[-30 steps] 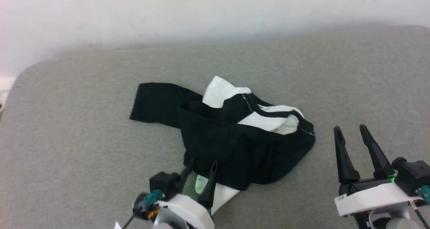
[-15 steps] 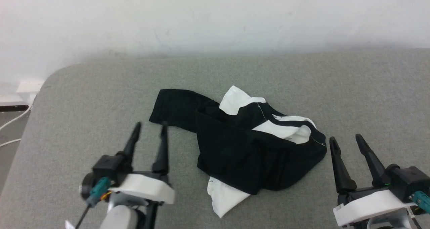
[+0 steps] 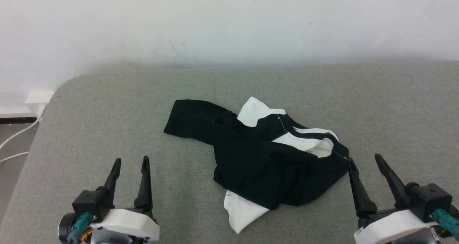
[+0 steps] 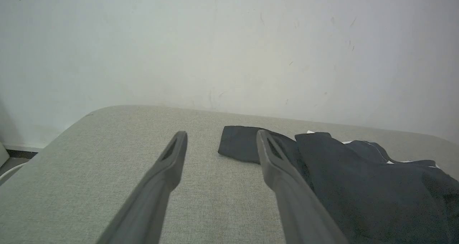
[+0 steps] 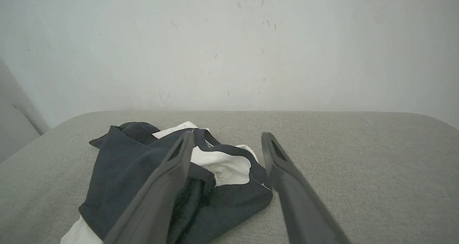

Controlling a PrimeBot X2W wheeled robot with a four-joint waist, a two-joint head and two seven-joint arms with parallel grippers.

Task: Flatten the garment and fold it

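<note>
The crumpled garment (image 3: 258, 165) lies bunched in the middle of the grey tabletop (image 3: 107, 111), one black sleeve stretched left. The left pincer (image 3: 131, 161) and right pincer (image 3: 363, 157) flank it, fingers apart, gripping nothing.

It is looking like a bare test room: a grey cloth-covered desk (image 3: 107, 104) sitting against a scuffed white wall (image 3: 229, 22), white cables (image 3: 16, 134) trailing alongside.

The left gripper (image 3: 131, 159) is no longer at the garment's (image 3: 258, 161) near edge; it hangs spread and empty, near left.
</note>
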